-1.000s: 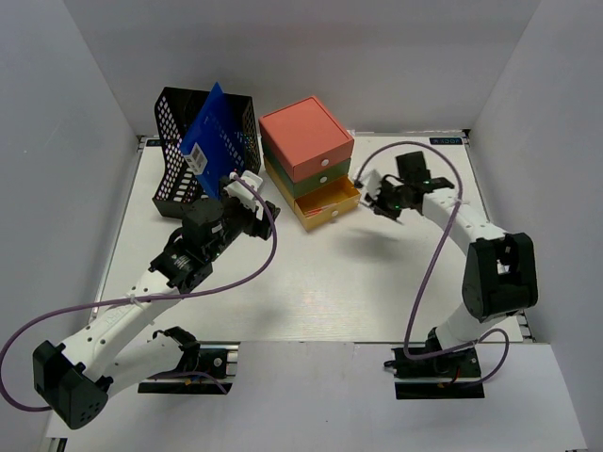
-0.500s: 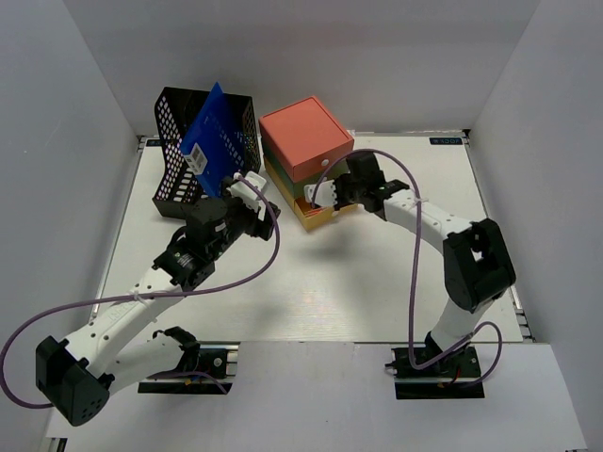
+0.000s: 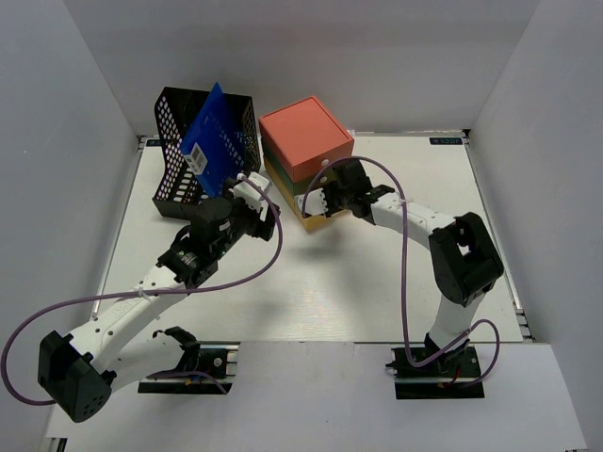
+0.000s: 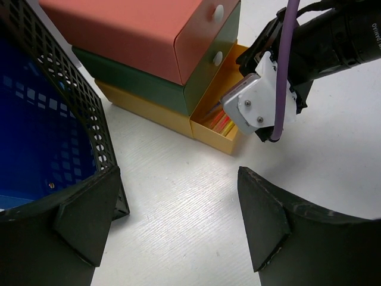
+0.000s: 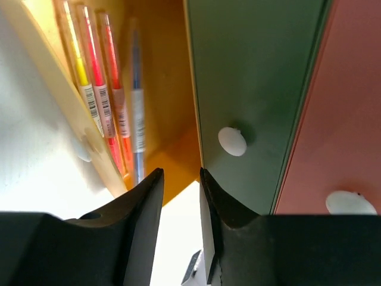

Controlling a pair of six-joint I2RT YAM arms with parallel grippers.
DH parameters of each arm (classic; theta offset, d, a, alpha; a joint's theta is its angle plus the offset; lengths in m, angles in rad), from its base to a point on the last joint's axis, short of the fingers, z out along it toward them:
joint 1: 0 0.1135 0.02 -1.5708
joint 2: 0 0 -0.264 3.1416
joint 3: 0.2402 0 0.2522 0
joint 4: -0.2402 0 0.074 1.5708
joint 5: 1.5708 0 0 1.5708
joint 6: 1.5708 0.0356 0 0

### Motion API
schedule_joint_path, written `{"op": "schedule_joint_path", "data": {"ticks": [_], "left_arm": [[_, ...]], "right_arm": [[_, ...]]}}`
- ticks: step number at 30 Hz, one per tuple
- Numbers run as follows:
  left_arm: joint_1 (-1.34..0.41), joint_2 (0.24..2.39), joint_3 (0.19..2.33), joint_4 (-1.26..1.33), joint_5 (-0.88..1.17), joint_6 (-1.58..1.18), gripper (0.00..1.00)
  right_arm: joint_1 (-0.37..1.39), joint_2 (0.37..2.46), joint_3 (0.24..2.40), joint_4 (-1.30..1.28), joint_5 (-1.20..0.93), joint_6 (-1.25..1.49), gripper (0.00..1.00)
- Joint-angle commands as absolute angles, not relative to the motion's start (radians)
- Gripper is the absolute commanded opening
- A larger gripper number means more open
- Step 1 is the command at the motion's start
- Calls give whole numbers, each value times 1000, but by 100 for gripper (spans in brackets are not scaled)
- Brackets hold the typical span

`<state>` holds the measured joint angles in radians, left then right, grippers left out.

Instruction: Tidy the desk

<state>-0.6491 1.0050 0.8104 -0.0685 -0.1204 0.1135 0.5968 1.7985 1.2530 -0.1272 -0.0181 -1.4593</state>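
On the white desk (image 3: 377, 282) stands a drawer box (image 3: 306, 137) with a coral top, a green drawer (image 5: 256, 77) and a yellow bottom drawer (image 3: 316, 217) pulled open. Several pens (image 5: 101, 101), one of them blue (image 5: 137, 119), lie in that drawer. My right gripper (image 5: 180, 173) hangs over the drawer's open end (image 4: 208, 134). It is open, its jaws a little apart with nothing between them. My left gripper (image 4: 177, 173) is wide open and empty above bare desk, between the black mesh basket (image 4: 77, 101) and the drawer box.
The mesh basket (image 3: 203, 151) at the back left holds a tilted blue folder (image 3: 217, 132). Grey walls close in the desk on three sides. The right arm (image 3: 424, 221) arches from the right over to the drawer box. A purple cable (image 3: 273, 245) loops beside the left wrist.
My right gripper has swung left from the open desk to the yellow drawer's mouth, and its jaws have parted slightly. The left arm has barely shifted.
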Motion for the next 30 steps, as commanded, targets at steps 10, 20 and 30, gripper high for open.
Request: {"op": "schedule_joint_path", "data": {"ticks": [10, 20, 30], "left_arm": [[-646, 942, 739, 48, 182, 156, 36], [-696, 1322, 825, 92, 502, 106, 11], [-816, 1701, 1092, 60, 165, 91, 31]], "right_arm": [[532, 1456, 1075, 162, 362, -181, 0], [201, 1164, 916, -218, -397, 147, 34], [20, 1094, 899, -324, -580, 32, 0]]}}
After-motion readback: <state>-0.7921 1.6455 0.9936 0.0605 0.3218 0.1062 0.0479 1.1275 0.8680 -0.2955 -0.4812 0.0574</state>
